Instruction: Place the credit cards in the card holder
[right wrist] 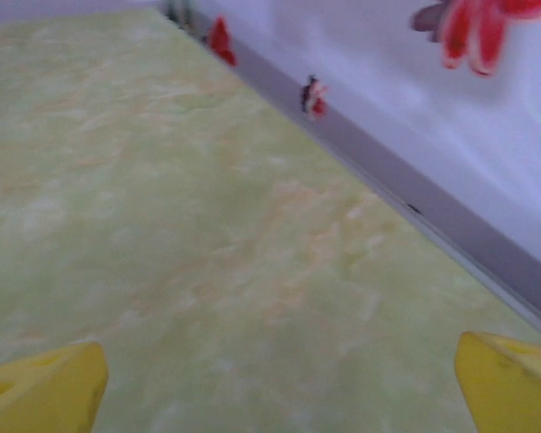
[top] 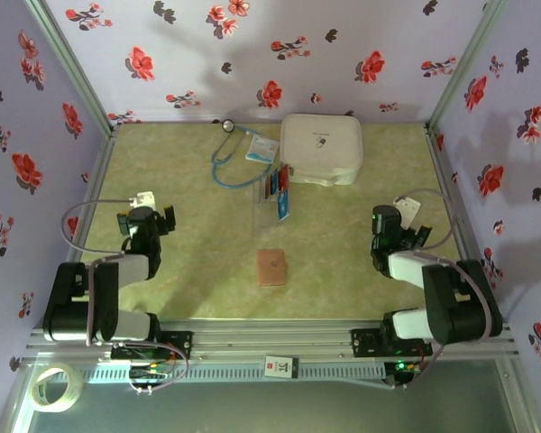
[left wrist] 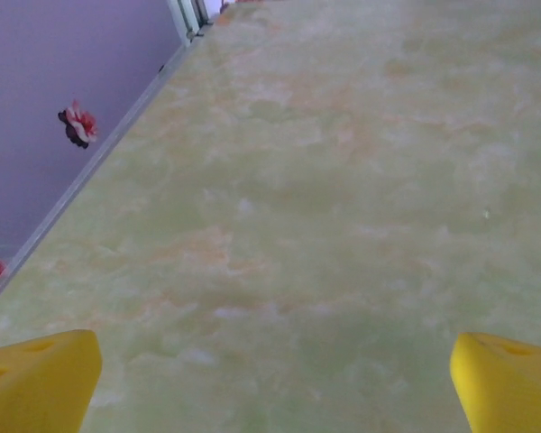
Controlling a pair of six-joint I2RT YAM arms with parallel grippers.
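Observation:
The card holder (top: pixel 271 267), a small tan-brown pouch, lies flat near the middle of the green table. Behind it, blue and red-orange credit cards (top: pixel 277 191) rest in a clear plastic tray (top: pixel 263 215). My left gripper (top: pixel 150 219) sits folded back at the left side of the table, well left of the pouch, open with bare table between its yellow fingertips (left wrist: pixel 38 377). My right gripper (top: pixel 389 225) rests at the right side, also open over bare table, yellow fingertips (right wrist: pixel 509 379) wide apart.
A large white rounded case (top: pixel 321 149) stands at the back centre. A stethoscope (top: pixel 233 153) and a white-and-blue packet (top: pixel 261 150) lie left of it. Flowered walls close in the table on three sides; a tape roll (top: pixel 56 385) lies off the front left.

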